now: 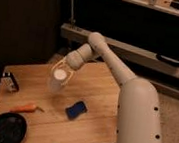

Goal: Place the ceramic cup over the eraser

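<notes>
Above the middle of the wooden desk (98, 90) the end effector (61, 74) hung at the end of the white arm (110, 56), which reached in from the robot's pale body (138, 124) at the right. Its fingers (68, 75) were closed around the ceramic cup (58, 79), one on each side of the rim, so that the cup's round white end faced the camera. The cup was held clear of the desk, up and to the left of the blue eraser (76, 109), and apart from it. The eraser lay flat on the wood near the desk's centre, uncovered. To the left of the eraser, nearer the front edge, an orange object (24, 108) with a dark tip lay on the desk; what it was could not be told. At the front left corner sat a round black dish (4, 129). At the far left edge a small dark and white item (10, 81) rested by itself. Behind the desk ran a long metal shelf rail (150, 57) against a dark background
</notes>
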`<state>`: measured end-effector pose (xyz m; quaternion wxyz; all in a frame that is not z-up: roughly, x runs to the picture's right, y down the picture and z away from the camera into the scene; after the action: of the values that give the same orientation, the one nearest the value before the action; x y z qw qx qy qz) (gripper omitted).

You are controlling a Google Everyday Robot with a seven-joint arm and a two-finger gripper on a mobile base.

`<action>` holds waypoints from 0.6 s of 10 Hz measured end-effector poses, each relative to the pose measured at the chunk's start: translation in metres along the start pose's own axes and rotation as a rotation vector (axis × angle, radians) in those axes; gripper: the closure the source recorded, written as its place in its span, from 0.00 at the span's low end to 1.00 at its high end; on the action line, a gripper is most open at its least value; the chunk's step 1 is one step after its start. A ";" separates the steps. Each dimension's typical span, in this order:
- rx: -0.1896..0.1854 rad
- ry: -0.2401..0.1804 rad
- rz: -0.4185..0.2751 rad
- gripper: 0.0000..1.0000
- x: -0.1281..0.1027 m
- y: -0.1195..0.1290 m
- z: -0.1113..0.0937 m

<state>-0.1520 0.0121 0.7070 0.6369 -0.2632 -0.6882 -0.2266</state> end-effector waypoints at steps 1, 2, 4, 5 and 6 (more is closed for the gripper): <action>0.028 -0.012 -0.002 0.86 -0.003 -0.003 0.000; 0.024 -0.014 -0.003 0.86 -0.003 -0.003 0.002; 0.029 -0.011 -0.004 0.86 -0.003 -0.005 0.001; 0.029 -0.011 -0.002 0.86 -0.002 -0.003 0.001; 0.024 -0.010 -0.004 0.86 -0.004 -0.003 0.002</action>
<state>-0.1555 0.0108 0.7028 0.6363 -0.2551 -0.6945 -0.2183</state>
